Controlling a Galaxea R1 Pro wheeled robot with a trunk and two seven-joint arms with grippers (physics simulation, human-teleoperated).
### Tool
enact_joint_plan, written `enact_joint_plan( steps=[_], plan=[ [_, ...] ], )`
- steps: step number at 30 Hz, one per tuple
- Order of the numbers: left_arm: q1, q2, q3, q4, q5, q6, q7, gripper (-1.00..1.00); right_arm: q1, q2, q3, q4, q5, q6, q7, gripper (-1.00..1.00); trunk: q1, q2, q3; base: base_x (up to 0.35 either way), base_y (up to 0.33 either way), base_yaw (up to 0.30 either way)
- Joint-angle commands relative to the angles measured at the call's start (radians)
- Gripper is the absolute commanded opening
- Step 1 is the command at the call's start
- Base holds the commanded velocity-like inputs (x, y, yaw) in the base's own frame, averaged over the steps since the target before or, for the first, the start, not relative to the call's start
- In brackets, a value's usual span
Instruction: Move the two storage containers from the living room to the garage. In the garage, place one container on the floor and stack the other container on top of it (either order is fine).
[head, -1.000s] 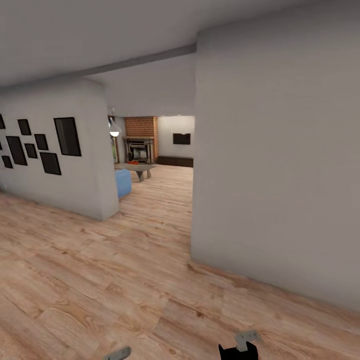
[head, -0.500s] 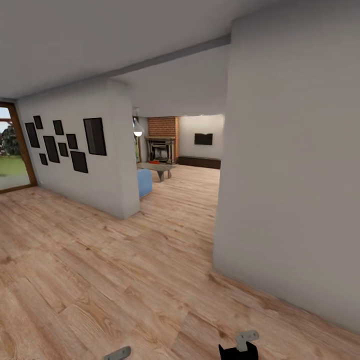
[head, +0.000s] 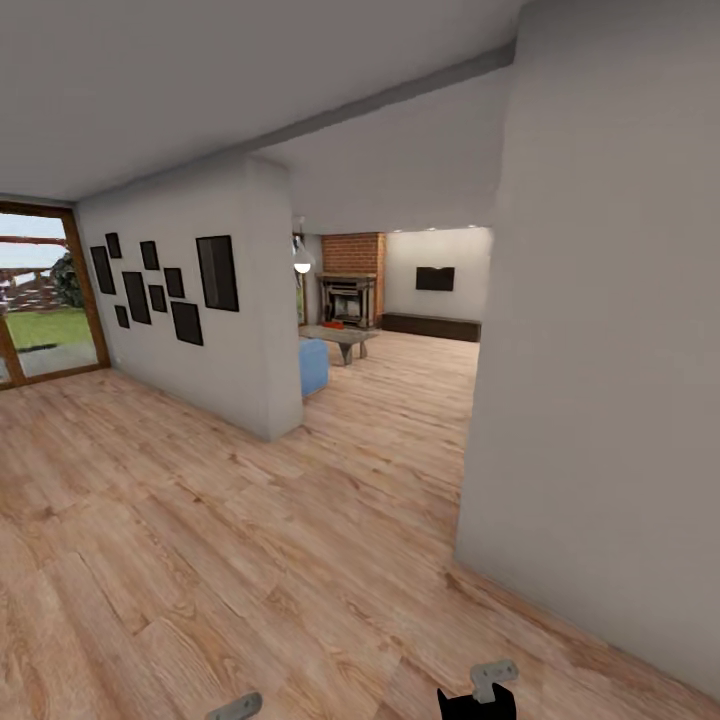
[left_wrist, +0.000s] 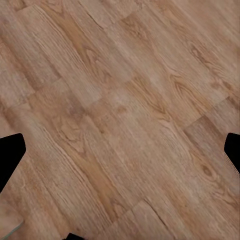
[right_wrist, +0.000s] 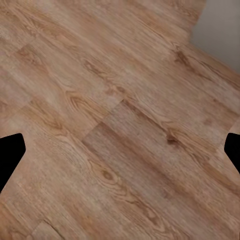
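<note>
1. Swinging left describes the head view's change over the last second: the whole picture has slid rightward, so the camera has turned, not the room. The near wall (head: 600, 400) now sits further right, and a glass door (head: 40, 300) with grass beyond has come into sight at the left edge.
2. Through the gap between the near wall and the picture wall (head: 190, 320), the living room (head: 400, 330) lies well ahead, with its brick fireplace (head: 350, 280), low dark cabinet (head: 430, 326) and a grey tabletop (head: 340, 338).
3. A small orange-red speck (head: 334, 325) sits by the fireplace, just behind the tabletop; my guess is that it is the containers, but it is too small to be sure.
4. The left gripper (left_wrist: 120, 150) and right gripper (right_wrist: 120, 150) both hang over bare plank floor (head: 250, 560) with their fingers spread wide and nothing between them.
5. Judging from this, the task is at its very start: the robot is on its way to fetch, nothing is carried, and the turn is lining it up with the passage to the living room.
</note>
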Motion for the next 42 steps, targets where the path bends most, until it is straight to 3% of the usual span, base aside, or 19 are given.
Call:
enact_joint_plan(
  steps=[1, 17, 40, 42],
  plan=[
    [0.0, -0.001, 0.001, -0.002, 0.006, 0.004, 0.002, 1.0, 0.0, 0.001, -0.004, 0.0, 0.008, -0.001, 0.005, 1.0, 0.001, -0.001, 0.0, 0.328, -0.003, 0.089],
    [0.0, -0.001, 0.001, -0.002, 0.006, 0.004, 0.002, 1.0, 0.0, 0.001, -0.004, 0.0, 0.008, -0.001, 0.005, 1.0, 0.001, -0.001, 0.0, 0.328, 0.0, 0.222],
    [0.0, -0.001, 0.001, -0.002, 0.006, 0.004, 0.002, 1.0, 0.0, 0.001, -0.005, 0.0, 0.008, -0.003, 0.005, 1.0, 0.001, -0.001, 0.0, 0.328, 0.03, 0.011],
    [0.011, -0.002, 0.001, -0.003, 0.006, 0.001, 0.004, 1.0, -0.011, 0.012, -0.003, 0.011, 0.005, -0.004, 0.003, 1.0, 0.001, -0.001, 0.0, 0.0, 0.0, 0.0]
  ],
)
